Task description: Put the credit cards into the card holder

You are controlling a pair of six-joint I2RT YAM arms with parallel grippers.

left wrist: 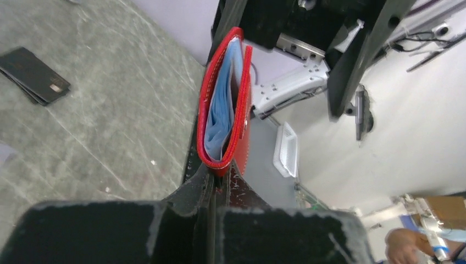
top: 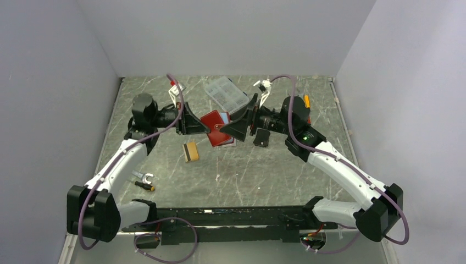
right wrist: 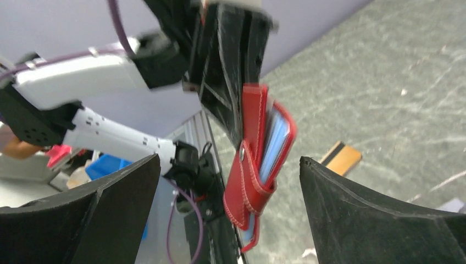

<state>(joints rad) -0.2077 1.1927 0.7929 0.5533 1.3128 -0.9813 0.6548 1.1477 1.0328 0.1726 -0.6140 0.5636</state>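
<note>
Two tools meet above the middle of the worktop, and between them we see the red card holder, lifted off the surface. The left tool is clenched on one edge of it, the red leather pinched between its fingertips. From the left wrist we see the holder standing on edge out of that grip, slightly agape, with light blue lining between its two red covers. From the right wrist we see a strap with a snap lying across the outer cover. We cannot tell whether a card sits inside. The right tool is released, its fingers spread wide to either side of the holder and apart from it. An orange-gold card with a black stripe lies flat on the worktop, near the holder and below the left tool in the top view. A black wallet rests just beside the right tool, and a clear plastic box sits further back.
</note>
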